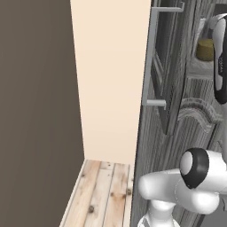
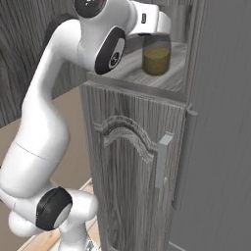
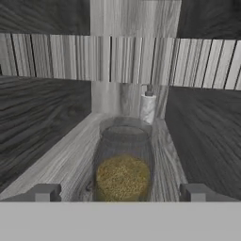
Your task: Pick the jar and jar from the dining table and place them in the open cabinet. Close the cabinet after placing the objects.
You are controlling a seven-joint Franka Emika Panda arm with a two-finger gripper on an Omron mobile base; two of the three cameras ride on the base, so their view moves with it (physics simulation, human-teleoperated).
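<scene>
A clear glass jar (image 3: 123,172) with olive-yellow filling stands upright on a shelf inside the open cabinet (image 3: 56,155). My gripper (image 3: 120,193) is open, and its two fingertips (image 3: 44,192) stand wide on either side of the jar, with a gap on each side. From the right base view the jar (image 2: 157,56) sits just below my white hand (image 2: 149,22). In the left base view the jar (image 1: 205,48) peeks out beside the forearm. The cabinet door (image 1: 170,66) with its long silver bar handle (image 1: 150,57) stands swung open.
A small pale bottle-like thing (image 3: 148,107) stands at the back of the same shelf. Dark wood-grain walls close in on both sides of the shelf. Below it is a shut arched-panel door (image 2: 127,166) with a short handle (image 2: 162,159). A cream wall (image 1: 111,80) and plank floor (image 1: 102,195) lie to the left.
</scene>
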